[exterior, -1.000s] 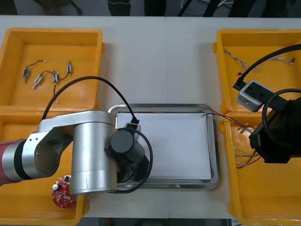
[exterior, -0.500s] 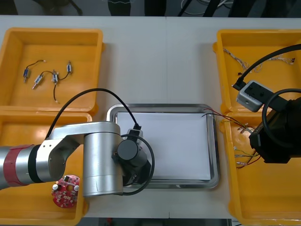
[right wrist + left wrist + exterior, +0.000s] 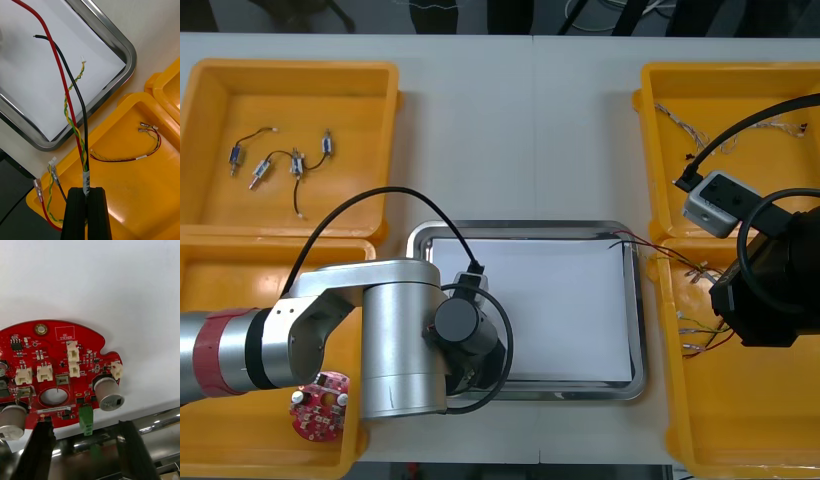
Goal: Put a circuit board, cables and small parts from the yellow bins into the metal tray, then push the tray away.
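Bench (image 3: 520, 130), front view: metal tray (image 3: 635, 300) in the middle, white inside, yellow bins at both sides.
Left arm, front view: reaches across from near-left bin (image 3: 220, 270), wrist over tray's near-left corner.
Change, front view: over the last second the elbow swung toward the tray and the wrist slid toward the tray's near rim. That left spare circuit board (image 3: 318, 405) in near-left bin mostly uncovered.
Small metal parts (image 3: 280, 160), front view: in far-left bin, untouched.
Right arm, front view: over near-right bin (image 3: 740, 420), same pose all second. Thin cable ends (image 3: 630, 243) reach over tray's far-right rim.
Right tool (image 3: 86, 189), right wrist view: fingers pressed together, pinching cable bundle (image 3: 79, 144) of red, black and a twisted yellow pair. Bundle runs from the tool across the bin wall, free ends over tray's white inside.
Loose cables (image 3: 123, 157), right wrist view: lying in the bin beside the tool.
Left tool (image 3: 85, 425), left wrist view: fingers spread, pinching nothing.
Circuit board (image 3: 52, 347), left wrist view: round, red, looks flat on tray's white inside, just past the fingertips, beside the shiny rim.
Meaning: board looks delivered, and the arm's shift reads as the end of the placing move. Cables are held ready over the tray, so likely next. Parts and push not yet done.
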Robot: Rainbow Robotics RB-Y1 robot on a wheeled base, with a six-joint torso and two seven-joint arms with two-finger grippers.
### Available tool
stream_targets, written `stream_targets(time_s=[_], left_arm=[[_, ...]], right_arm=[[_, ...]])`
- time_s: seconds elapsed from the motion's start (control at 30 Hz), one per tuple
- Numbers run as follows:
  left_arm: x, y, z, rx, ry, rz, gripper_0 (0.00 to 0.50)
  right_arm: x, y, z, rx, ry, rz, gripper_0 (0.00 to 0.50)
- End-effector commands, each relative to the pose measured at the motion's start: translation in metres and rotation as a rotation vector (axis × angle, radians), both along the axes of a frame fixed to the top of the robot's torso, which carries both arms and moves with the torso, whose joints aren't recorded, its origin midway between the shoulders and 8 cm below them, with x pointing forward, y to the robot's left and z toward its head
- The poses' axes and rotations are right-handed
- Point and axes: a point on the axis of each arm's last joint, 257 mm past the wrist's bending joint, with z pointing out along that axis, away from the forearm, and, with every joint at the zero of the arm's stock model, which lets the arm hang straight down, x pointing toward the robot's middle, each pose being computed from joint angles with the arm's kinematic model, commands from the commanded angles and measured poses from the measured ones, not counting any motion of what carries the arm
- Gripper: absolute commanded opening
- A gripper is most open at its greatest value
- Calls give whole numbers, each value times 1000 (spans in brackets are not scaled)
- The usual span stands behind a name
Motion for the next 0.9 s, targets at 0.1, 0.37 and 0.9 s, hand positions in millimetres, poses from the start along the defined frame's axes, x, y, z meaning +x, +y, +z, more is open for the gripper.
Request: stream_targets(time_s=[0.1, 0.37, 0.9], left_arm=[[-1, -16, 16, -44, -25, 21, 500], [-1, -9, 28, -47, -20, 32, 500], [20, 34, 81, -18, -18, 139, 500]], right_arm=[[2, -1, 8, -46, -38, 56, 0], [0, 16, 11, -29, -50, 120, 0], [-4, 64, -16, -144, -58, 450, 0]])
